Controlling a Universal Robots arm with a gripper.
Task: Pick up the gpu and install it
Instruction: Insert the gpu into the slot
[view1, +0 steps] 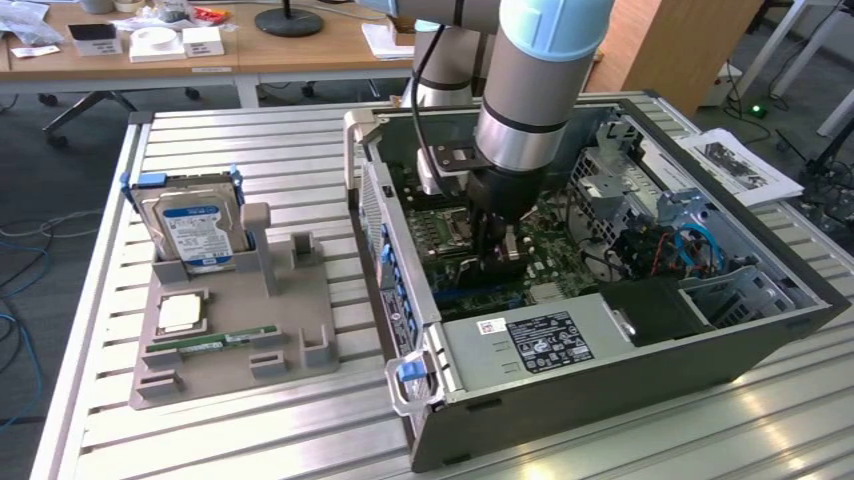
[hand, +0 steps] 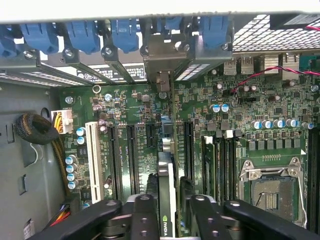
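Note:
The gpu (hand: 167, 165) stands on edge inside the open computer case (view1: 747, 335). It is a thin card with a pale edge, upright in a motherboard slot, and its metal bracket (hand: 161, 77) meets the case's rear wall below the blue latches. My gripper (hand: 167, 202) sits straddling the card's upper edge. In the exterior view the arm reaches straight down into the case and the gripper (view1: 501, 252) hangs low over the green motherboard (view1: 554, 262), hiding the card there.
On the exterior view's left, a grey tray (view1: 300, 330) holds the silver hard drive with a blue label (view1: 198, 228), a processor chip (view1: 180, 313) and a green memory stick (view1: 220, 342). Near the card are an empty processor socket (hand: 272, 192), memory slots (hand: 222, 165), a cable bundle (hand: 35, 129) and the power supply (view1: 534, 340).

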